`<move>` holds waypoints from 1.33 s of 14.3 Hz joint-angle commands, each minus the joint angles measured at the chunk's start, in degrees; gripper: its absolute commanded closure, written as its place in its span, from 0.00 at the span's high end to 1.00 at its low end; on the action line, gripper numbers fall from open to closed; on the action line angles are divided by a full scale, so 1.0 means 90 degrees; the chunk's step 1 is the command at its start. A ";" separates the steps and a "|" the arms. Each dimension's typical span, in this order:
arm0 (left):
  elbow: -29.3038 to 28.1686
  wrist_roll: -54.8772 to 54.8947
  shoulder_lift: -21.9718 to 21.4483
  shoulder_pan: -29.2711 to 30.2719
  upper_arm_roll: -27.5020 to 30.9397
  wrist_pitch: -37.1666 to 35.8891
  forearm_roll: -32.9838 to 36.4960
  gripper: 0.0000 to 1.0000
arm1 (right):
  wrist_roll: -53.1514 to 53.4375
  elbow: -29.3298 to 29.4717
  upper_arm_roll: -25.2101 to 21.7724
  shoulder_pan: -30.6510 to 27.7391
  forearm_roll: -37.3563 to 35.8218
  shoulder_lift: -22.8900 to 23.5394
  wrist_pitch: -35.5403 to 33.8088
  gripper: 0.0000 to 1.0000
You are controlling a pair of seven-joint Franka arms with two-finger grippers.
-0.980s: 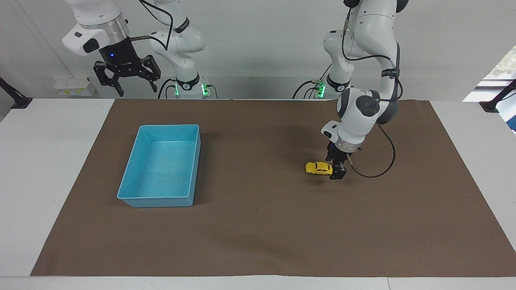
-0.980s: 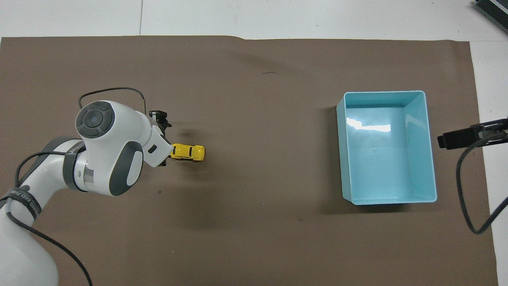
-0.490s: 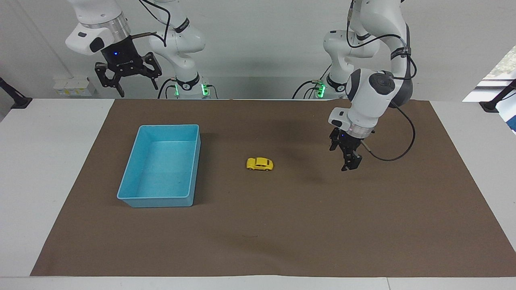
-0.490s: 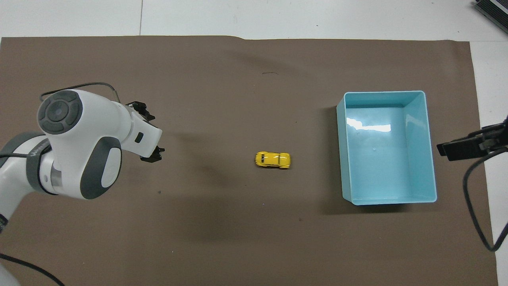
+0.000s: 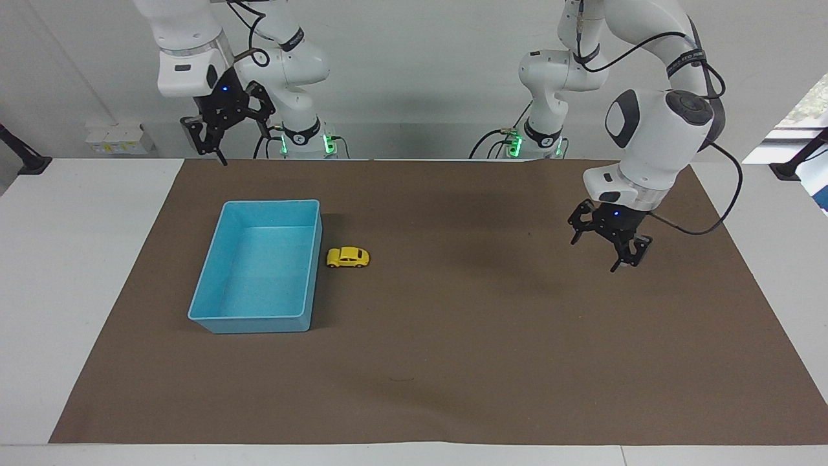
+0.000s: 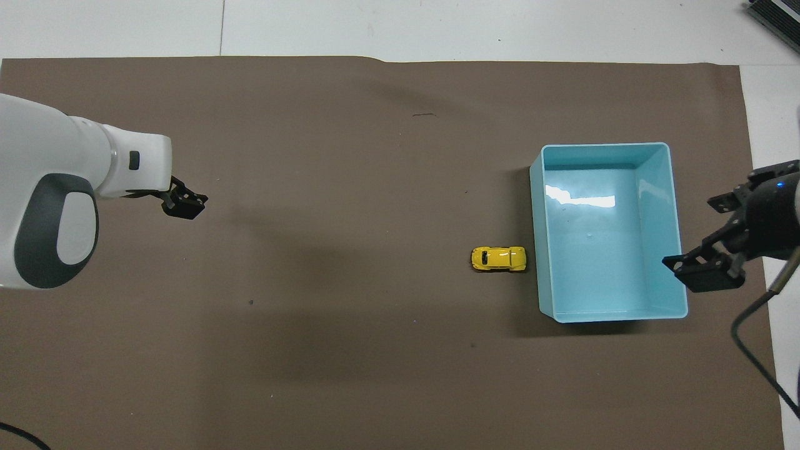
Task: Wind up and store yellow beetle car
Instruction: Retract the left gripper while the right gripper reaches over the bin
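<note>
Hovering with jaws spread and empty, my left gripper (image 5: 600, 254) hangs over bare brown mat (image 5: 453, 362), well apart from the car, at its 9 o'clock in the overhead view. My right gripper (image 5: 220, 139) is also released and holds nothing. It hangs high above the table and appears at the 3 o'clock edge of the light blue bin (image 6: 681, 187) in the overhead view.

The yellow beetle car (image 6: 499, 258) stands on its wheels on the mat, outside the bin, just beside the bin wall at the bin's 9 o'clock in the overhead view. Its long axis points at that wall. I cannot tell whether the nose touches it. The bin is empty, so storing is not yet done.

Hazards, as I judge them:

1. Wall clearance. The gap between car and wall is very small. A finger lowered on that end is likely to strike the rim and shove or tip the bin. Gripping across the car's sides avoids this.
2. Rolling. The car rests on free wheels. A finger touching one side first can push it along the mat and out of the jaws.
3. Small body. The rounded shell offers little flat surface; an off-centre pinch can squeeze it out.
4. Crossing arms. If both grippers head for the car, they can collide above the bin.
</note>
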 commanded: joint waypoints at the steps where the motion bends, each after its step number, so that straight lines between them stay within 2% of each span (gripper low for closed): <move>1: 0.0224 -0.1247 -0.0023 0.0095 -0.0037 -0.0447 0.0157 1.00 | -0.0770 -0.0316 -0.0001 0.0286 0.0040 -0.0142 0.0280 1.00; 4: 0.0516 -0.2673 -0.0023 0.0124 0.0041 -0.0837 0.0254 1.00 | -0.2097 -0.0375 -0.0001 0.0511 0.0039 0.0120 0.0719 1.00; 7: 0.0731 -0.3593 -0.0033 0.0134 0.0090 -0.1267 0.0303 1.00 | -0.2831 -0.0443 0.0008 0.0746 0.0039 0.0452 0.0914 1.00; 9: 0.1120 -0.4042 -0.0024 0.0134 0.0081 -0.1783 0.0507 1.00 | -0.3164 -0.0463 0.0008 0.0892 0.0039 0.0696 0.1071 1.00; 13: 0.1805 -0.4152 -0.0043 0.0192 0.0090 -0.2780 0.0547 1.00 | -0.3497 -0.0647 0.0047 0.0942 0.0108 0.0922 0.1159 1.00; 16: 0.1874 -0.4132 -0.0325 0.0533 0.0090 -0.3113 0.0537 1.00 | -0.3605 -0.1320 0.0087 0.0951 0.0108 0.0864 0.1695 1.00; 19: 0.2001 -0.4142 -0.0356 0.0573 0.0110 -0.3776 0.0547 1.00 | -0.3547 -0.1770 0.0087 0.1156 0.0108 0.0845 0.2145 1.00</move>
